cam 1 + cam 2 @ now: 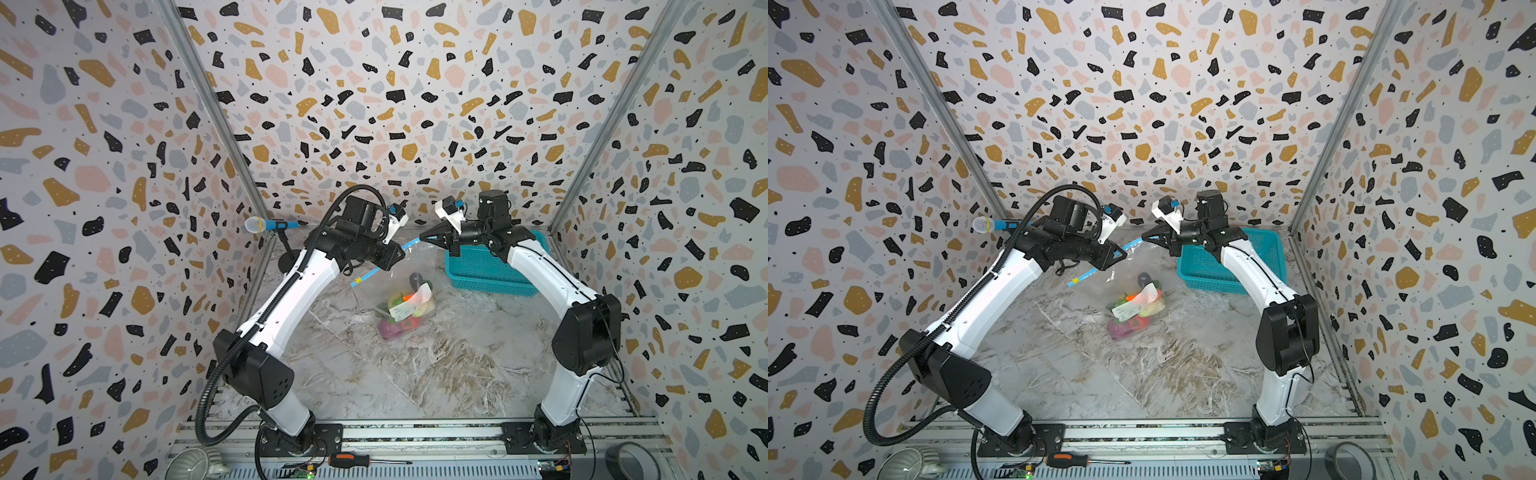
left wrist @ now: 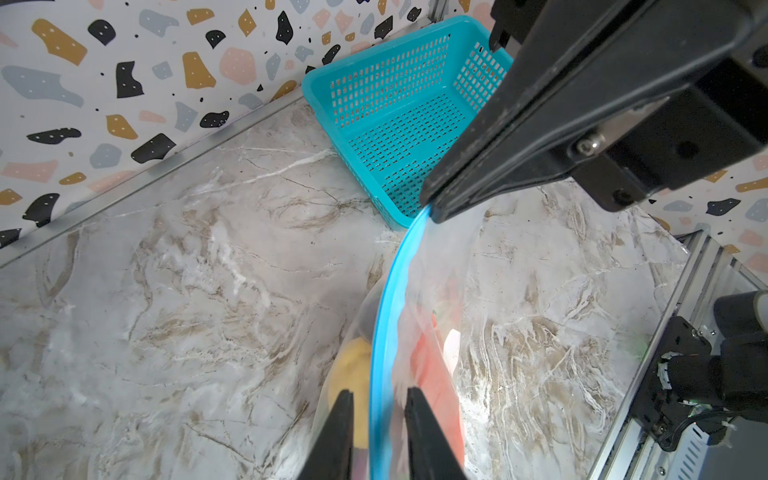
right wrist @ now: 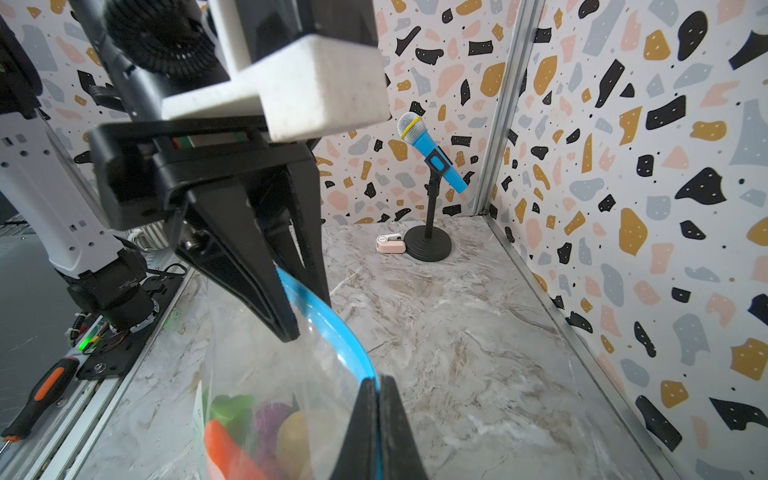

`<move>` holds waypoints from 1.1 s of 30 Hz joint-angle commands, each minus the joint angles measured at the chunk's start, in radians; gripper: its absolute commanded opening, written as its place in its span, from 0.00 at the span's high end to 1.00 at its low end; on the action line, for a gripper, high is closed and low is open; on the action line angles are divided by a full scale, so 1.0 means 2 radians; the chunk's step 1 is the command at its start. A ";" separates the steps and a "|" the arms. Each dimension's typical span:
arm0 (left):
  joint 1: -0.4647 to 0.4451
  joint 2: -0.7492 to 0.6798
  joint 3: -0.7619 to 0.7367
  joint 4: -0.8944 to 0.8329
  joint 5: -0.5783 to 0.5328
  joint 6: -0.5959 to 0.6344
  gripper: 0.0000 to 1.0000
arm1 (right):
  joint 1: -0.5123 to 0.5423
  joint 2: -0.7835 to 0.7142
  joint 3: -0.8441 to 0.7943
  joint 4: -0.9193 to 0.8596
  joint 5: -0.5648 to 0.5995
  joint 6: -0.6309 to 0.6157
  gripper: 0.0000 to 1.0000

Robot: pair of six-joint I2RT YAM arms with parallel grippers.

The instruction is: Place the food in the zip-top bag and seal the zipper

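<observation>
On the marble desk (image 1: 415,374), your zip-top bag (image 1: 386,291) sits just beside the teal mesh basket (image 1: 486,270), which your right arm partly covers. Your right gripper (image 3: 379,380) is clamped tight on the zipper (image 2: 384,316) at the end nearest the basket. Your left gripper (image 2: 379,392) straddles the zipper farther from the basket, jaws apart. The food (image 1: 399,324) is bunched in the bag's bottom, its pieces blurred by plastic. In both top views the left gripper hides the zipper's middle. The yellow slider (image 1: 354,284) shows at the end farthest from the basket.
</observation>
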 commanded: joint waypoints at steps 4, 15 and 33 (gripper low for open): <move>0.004 -0.018 0.005 0.000 -0.007 -0.005 0.80 | 0.000 -0.006 -0.001 0.002 -0.002 -0.004 1.00; 0.004 -0.026 -0.008 0.007 -0.006 -0.006 0.90 | -0.001 -0.019 -0.018 0.015 0.001 0.001 1.00; 0.005 -0.037 -0.038 0.020 -0.008 -0.036 1.00 | -0.009 -0.072 -0.045 0.020 0.034 0.068 0.47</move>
